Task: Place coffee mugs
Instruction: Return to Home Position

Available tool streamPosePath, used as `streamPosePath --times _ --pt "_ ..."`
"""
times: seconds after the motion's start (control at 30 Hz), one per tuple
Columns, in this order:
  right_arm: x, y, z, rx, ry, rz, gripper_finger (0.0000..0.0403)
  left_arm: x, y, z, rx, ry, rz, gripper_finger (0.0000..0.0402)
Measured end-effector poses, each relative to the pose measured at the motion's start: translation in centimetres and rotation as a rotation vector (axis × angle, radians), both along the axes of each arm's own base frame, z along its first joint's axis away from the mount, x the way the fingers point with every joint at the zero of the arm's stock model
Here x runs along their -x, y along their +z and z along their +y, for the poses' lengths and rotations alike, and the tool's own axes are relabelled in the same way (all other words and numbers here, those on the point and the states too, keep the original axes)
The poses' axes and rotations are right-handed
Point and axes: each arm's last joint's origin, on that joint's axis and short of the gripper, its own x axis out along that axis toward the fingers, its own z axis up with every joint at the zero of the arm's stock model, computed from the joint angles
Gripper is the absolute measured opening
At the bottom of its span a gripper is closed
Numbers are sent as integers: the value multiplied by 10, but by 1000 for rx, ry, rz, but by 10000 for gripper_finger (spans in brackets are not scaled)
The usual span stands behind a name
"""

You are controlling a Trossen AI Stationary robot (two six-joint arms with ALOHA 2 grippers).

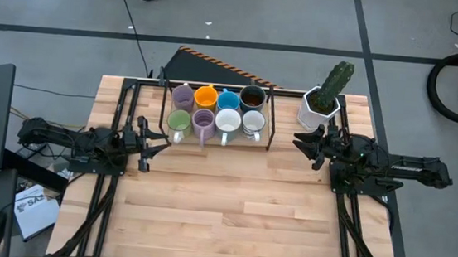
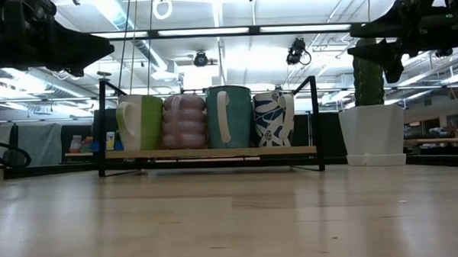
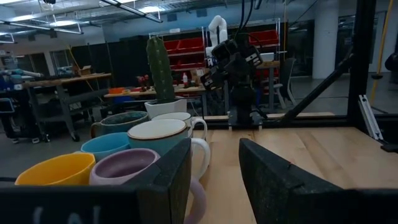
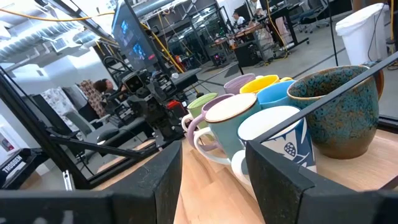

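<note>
Eight mugs stand upright in two rows on the board of a black-framed rack (image 1: 270,124) at the table's far middle. The far row is purple (image 1: 183,97), orange (image 1: 206,96), blue (image 1: 228,100) and dark brown (image 1: 252,97). The near row is green (image 1: 178,122), purple (image 1: 203,121), teal with a white (image 1: 227,122) inside, and patterned white (image 1: 253,124). My left gripper (image 1: 162,137) hovers open just left of the rack, pointing level past the front of the mugs towards the right arm. My right gripper (image 1: 301,141) hovers open just right of the rack. Neither touches anything.
A white faceted pot with a green cactus (image 1: 321,103) stands at the far right, close behind my right gripper. The rack's black posts (image 2: 316,121) rise beside the mugs. Bare wooden tabletop (image 1: 238,212) spreads over the near half.
</note>
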Motion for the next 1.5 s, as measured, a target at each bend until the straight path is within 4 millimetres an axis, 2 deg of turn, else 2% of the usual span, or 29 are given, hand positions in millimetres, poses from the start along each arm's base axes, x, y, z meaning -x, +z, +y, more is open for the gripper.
streamPosePath --times 1.5 --pt "0 0 0 0 0 0 183 0 0 0 4 -1 0 141"
